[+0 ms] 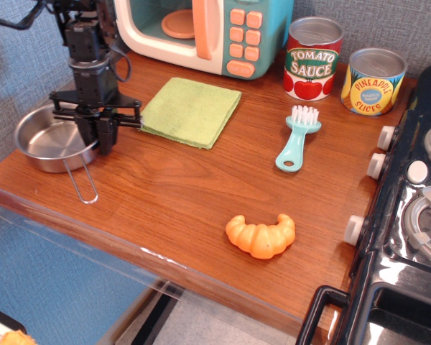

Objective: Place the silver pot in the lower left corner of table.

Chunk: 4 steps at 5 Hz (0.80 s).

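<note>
The silver pot point(47, 139) rests on the table point(187, 194) near its left edge, close to the front left corner. Its thin wire handle point(85, 183) points toward the front edge. My gripper point(97, 135) hangs straight down over the pot's right rim. The black fingers point(106, 133) straddle that rim and look closed on it. The arm hides part of the rim.
A green cloth point(190, 111) lies just right of the gripper. A toy microwave point(208, 32) stands behind it. A teal brush point(298, 136), a croissant point(261, 234), a tomato sauce can point(312, 57) and a pineapple can point(373, 80) sit further right. A black toy stove point(409, 201) fills the right edge.
</note>
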Each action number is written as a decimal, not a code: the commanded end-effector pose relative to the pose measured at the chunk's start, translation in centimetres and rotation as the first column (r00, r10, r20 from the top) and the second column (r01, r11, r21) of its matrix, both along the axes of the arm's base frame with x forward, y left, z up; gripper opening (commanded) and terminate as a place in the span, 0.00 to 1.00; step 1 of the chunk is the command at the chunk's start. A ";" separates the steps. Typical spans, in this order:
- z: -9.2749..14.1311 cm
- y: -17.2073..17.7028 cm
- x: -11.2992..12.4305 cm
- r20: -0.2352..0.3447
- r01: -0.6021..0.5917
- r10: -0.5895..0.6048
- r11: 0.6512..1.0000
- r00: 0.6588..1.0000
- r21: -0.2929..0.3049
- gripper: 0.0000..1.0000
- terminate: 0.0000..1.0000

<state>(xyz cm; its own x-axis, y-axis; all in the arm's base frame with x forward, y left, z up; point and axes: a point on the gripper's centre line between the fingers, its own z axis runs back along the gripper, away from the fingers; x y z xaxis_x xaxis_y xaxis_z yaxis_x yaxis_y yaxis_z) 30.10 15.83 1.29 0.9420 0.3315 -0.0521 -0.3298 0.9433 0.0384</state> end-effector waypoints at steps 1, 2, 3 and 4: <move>3.9 -0.5 0.4 0.098 0.061 -0.063 0.998 0.993 0.023 1.00 0.00; 8.9 -2.7 0.8 0.209 0.214 -0.228 0.973 0.951 0.091 1.00 0.00; 11.7 -5.0 0.6 0.252 0.337 -0.361 0.932 0.898 0.134 1.00 0.00; 12.1 -6.3 0.5 0.269 0.357 -0.375 0.927 0.887 0.115 1.00 0.00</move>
<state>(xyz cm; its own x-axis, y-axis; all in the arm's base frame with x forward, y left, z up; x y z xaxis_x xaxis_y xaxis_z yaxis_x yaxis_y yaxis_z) 31.28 9.47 11.48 0.9808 -0.0409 0.1905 0.0350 0.9988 0.0344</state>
